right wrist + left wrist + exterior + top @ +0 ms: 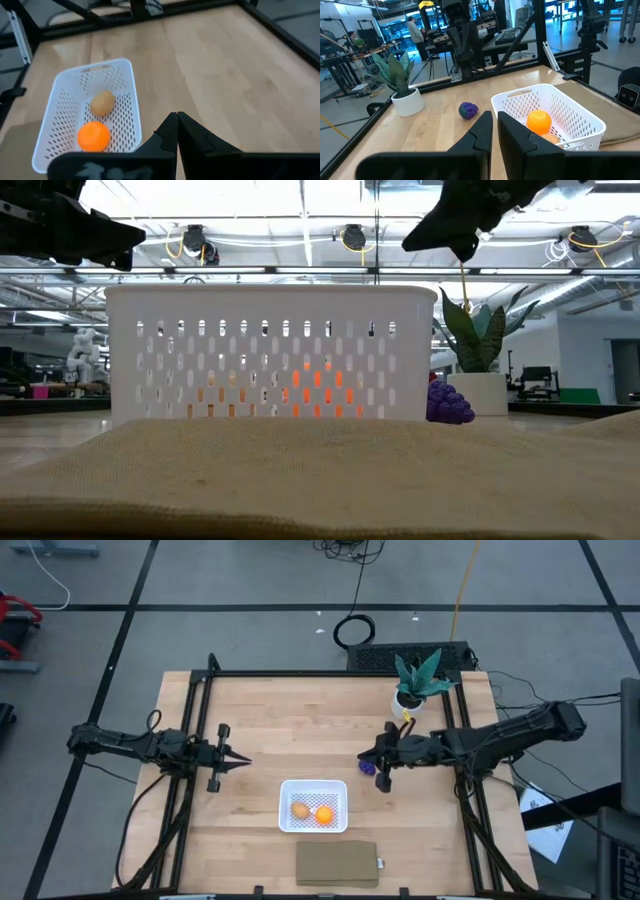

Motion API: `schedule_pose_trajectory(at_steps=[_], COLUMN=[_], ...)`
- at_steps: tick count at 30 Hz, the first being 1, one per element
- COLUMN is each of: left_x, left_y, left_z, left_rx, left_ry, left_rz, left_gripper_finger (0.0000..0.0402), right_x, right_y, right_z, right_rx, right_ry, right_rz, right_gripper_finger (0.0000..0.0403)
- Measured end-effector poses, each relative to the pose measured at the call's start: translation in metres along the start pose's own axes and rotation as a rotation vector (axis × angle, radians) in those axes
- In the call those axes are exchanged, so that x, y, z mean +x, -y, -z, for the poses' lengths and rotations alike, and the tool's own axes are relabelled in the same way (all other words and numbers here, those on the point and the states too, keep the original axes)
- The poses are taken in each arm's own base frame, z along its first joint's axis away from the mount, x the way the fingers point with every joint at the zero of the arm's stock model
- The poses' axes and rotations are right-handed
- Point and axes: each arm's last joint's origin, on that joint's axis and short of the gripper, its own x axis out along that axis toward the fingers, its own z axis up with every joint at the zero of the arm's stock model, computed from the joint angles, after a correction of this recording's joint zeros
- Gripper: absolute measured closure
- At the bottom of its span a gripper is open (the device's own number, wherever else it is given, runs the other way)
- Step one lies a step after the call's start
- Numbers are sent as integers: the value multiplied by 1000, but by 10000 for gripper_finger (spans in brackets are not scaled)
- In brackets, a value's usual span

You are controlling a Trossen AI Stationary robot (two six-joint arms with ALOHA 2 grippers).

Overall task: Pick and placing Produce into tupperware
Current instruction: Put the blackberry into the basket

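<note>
On the wooden desk (270, 730), toward its near edge, we see the white tupperware (313, 806) with two pieces of produce already inside: the tan-brown piece (300, 809) and the bright orange piece (324, 815), lying side by side on the perforated bottom. The dark purple piece (367, 767) is not in the container — it sits on the bare wood just off the tupperware's far right corner, between it and the potted plant (418, 682) in its white pot. From the low view we make out this purple piece as a small bunch of grapes resting on the desk beside the container's wall. The right gripper (381, 768) hangs above the desk right next to the purple piece, its fingers (172, 131) pressed together and holding nothing. The left gripper (243, 761) waits over the left half of the desk, well apart from the tupperware; its fingers (485, 131) stand almost together with only a thin slit between them, and they too are empty. A flat brown pad (337, 864) lies at the desk's near edge, just in front of the tupperware.
</note>
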Motion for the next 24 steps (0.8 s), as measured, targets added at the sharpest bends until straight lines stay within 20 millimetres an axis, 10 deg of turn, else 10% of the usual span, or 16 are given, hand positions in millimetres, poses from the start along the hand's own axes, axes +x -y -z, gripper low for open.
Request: schedule_pose_trajectory(at_steps=[13,24], left_x=[0,0], left_y=[0,0], left_z=[0,0], left_rx=[0,3], left_ry=[0,-3], left_rz=[0,-1], left_gripper_finger=[371,371], right_x=[13,20], right_y=[20,41], right_z=[13,17], right_rx=[147,271], right_ry=[-227,-360], right_rz=[127,71], right_gripper_finger=[385,201])
